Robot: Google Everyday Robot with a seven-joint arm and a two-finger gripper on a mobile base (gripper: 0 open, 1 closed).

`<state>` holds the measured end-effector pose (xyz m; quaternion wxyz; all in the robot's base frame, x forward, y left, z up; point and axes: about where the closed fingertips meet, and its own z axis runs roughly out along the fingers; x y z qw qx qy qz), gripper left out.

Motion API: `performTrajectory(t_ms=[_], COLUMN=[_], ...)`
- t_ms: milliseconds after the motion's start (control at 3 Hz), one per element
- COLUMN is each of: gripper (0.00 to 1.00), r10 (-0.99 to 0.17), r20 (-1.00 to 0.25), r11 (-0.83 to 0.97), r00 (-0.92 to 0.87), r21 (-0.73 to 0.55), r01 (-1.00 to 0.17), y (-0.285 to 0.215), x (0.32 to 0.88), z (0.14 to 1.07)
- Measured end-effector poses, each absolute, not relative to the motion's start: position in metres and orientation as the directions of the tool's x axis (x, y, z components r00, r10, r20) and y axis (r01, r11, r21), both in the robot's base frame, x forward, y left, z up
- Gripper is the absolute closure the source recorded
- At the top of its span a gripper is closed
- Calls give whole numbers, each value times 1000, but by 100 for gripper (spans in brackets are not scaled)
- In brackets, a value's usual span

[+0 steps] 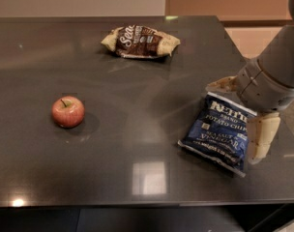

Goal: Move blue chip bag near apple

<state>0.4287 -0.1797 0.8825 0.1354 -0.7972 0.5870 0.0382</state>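
Observation:
The blue chip bag (pixel 219 134) lies flat on the dark table (pixel 137 110) at the right, near the front. The red apple (pixel 68 111) sits on the table at the left, far from the bag. My gripper (pixel 242 111) comes in from the right edge and hangs low over the bag's upper right part. It is open: one pale finger (pixel 221 84) is just beyond the bag's top edge, the other finger (pixel 261 137) is at the bag's right side. The bag rests on the table.
A brown and tan snack bag (pixel 140 41) lies at the back middle of the table. The table's right edge runs just behind my gripper, with tan floor (pixel 243 37) beyond. The front edge is close below the chip bag.

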Motion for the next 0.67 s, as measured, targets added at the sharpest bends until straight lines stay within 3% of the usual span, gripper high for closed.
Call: performTrajectory(t_ms=[667], gripper=[0], r10=[-908], r20=[-207], r11=[-352], r00=[364], r21=[-94], r01=[-931], y=[-181], x=[429], z=[856])
